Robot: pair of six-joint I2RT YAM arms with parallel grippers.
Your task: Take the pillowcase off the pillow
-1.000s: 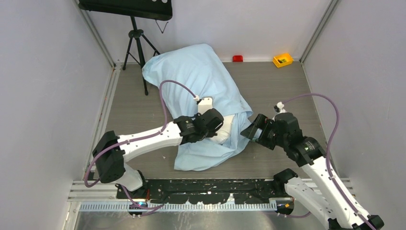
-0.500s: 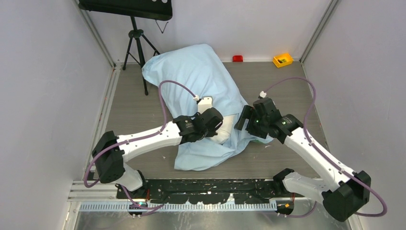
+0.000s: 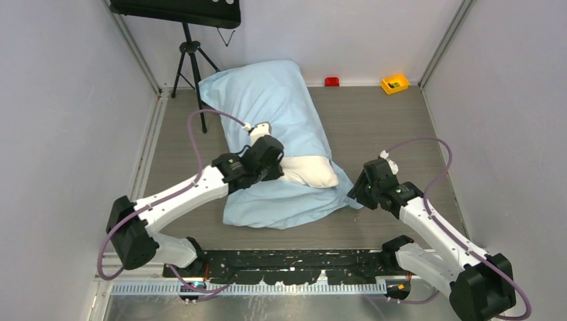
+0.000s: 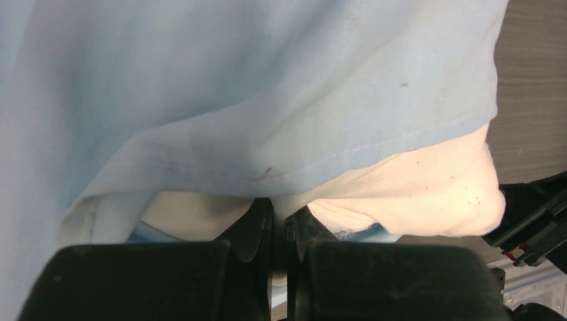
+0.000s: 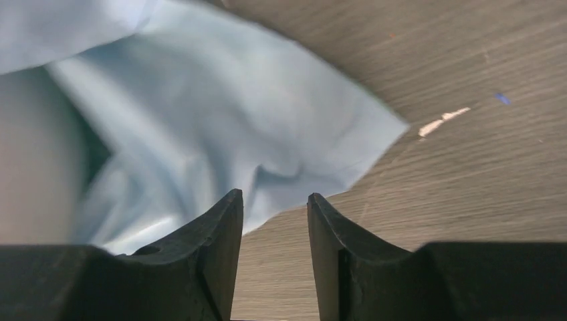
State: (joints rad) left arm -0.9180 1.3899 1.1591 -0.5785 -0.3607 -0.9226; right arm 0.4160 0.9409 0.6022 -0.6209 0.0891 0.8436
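Note:
The light-blue pillowcase [image 3: 274,93] lies on the table and covers most of the white pillow [image 3: 309,172], whose near end sticks out of the open mouth. My left gripper [image 3: 279,168] is at that mouth. In the left wrist view it [image 4: 279,208] is shut on a pale fold of the pillow [image 4: 428,194] just under the pillowcase hem [image 4: 234,80]. My right gripper [image 3: 358,189] is partly open and empty just right of the pillowcase's loose near corner. In the right wrist view that corner [image 5: 220,127] lies on the table beyond the gripper [image 5: 275,199].
A black tripod [image 3: 190,60] stands at the back left, close to the pillowcase's far end. A red block [image 3: 331,81] and a yellow box [image 3: 394,83] sit at the back wall. Grey walls close in both sides. A black rail [image 3: 287,264] runs along the near edge.
My left gripper has pulled back and left with the pillow. The pillowcase's near end shifted that way and more white shows. My right gripper reached the pillowcase edge, then came down and began to close.

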